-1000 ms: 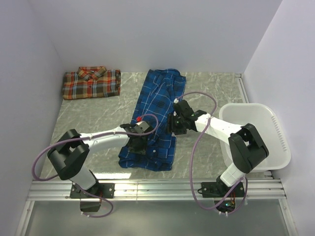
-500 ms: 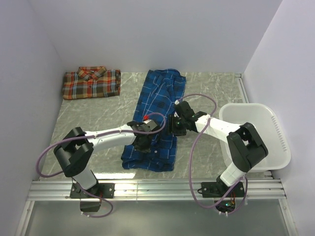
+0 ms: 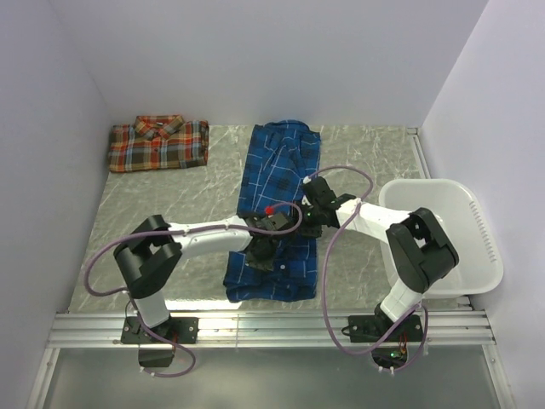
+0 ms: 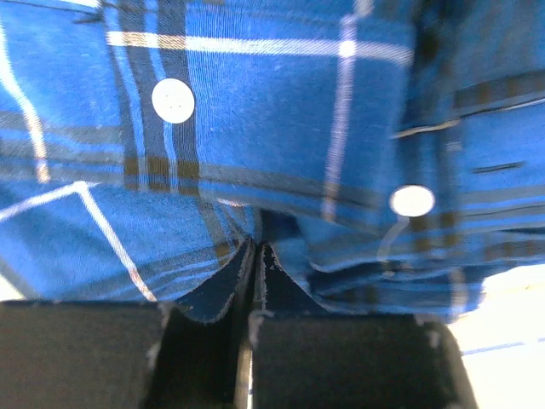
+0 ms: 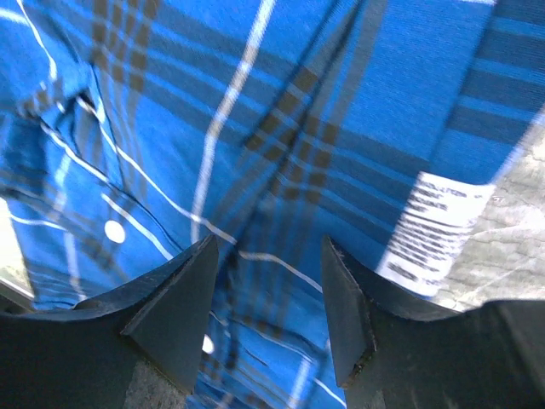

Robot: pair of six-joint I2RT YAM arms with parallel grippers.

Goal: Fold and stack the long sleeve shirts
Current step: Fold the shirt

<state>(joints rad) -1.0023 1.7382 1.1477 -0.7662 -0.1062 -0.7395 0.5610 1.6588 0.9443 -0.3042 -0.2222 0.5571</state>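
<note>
The royal-blue shirt, checked in thin white and dark lines, is laid rumpled lengthwise on the table. A fold is pinched by the left gripper, its fingers pressed together. The fingers of the right gripper are spread over the cloth. The red-orange shirt is folded at the far-left corner.

The top camera hangs above and behind the arm bases at 6 o'clock, looking down over the whole bench toward the back wall at 12. Each wrist camera peers past its own hand, left hand and right hand, from very close onto the blue shirt, shared by all three views.
</note>
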